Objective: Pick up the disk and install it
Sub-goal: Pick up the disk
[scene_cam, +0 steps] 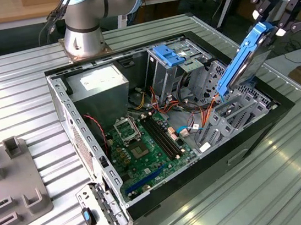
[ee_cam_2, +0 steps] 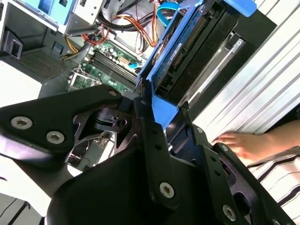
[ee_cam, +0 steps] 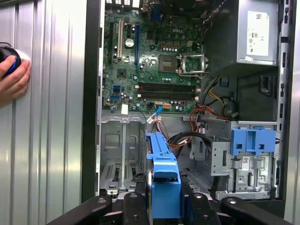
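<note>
Exterior view: gripper point(scene_cam: 266, 26) clamps the upper end of the disk point(scene_cam: 241, 64), which is tilted over the drive bay point(scene_cam: 234, 115) of the open computer case point(scene_cam: 203, 175).

Second wrist view adds a person's hand point(ee_cam_2: 243, 143) flat on the ribbed table point(ee_cam_2: 262, 70) (beside the case).

First wrist view: disk edge-on above the bay, with motherboard point(ee_cam: 150, 61), power supply point(ee_cam: 253, 33) and blue cage latch point(ee_cam: 253, 140).

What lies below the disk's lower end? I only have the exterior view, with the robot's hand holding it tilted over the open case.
Observer: In the first wrist view the disk has its lower end at the edge of an empty grey bay, not yet in it.
Operator: Is anyone close to the case?
Observer: Yes. The first wrist view shows a person's hand resting on the ribbed table beside the case.
</note>
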### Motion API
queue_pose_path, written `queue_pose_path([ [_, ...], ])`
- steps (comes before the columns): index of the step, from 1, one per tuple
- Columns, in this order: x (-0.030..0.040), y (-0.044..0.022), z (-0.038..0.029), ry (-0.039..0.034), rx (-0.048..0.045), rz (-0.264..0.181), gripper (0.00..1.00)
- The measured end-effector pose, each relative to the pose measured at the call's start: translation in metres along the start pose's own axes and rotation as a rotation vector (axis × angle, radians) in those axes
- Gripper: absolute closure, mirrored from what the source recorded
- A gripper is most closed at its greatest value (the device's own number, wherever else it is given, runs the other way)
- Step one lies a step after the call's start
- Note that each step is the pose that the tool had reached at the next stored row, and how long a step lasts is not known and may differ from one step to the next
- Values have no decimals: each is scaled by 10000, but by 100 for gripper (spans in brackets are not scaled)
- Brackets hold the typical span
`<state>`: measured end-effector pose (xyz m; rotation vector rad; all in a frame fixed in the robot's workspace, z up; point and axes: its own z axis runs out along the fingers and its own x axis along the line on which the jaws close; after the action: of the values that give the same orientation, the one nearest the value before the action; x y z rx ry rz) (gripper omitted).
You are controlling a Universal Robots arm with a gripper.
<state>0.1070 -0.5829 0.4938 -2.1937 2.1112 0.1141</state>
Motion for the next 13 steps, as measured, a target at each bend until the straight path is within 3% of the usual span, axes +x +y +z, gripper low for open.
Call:
queue_pose_path([
  [6, -7, 1, -73, -87, 4, 2, 64],
  [7, -6, 23, -72, -163, 24, -1, 64],
  [10, 6, 55, -75, -231, 72, -5, 64],
  [12, 8, 113, -77, -385, 112, -8, 64],
  [13, 9, 137, -77, -419, 127, -9, 64],
])
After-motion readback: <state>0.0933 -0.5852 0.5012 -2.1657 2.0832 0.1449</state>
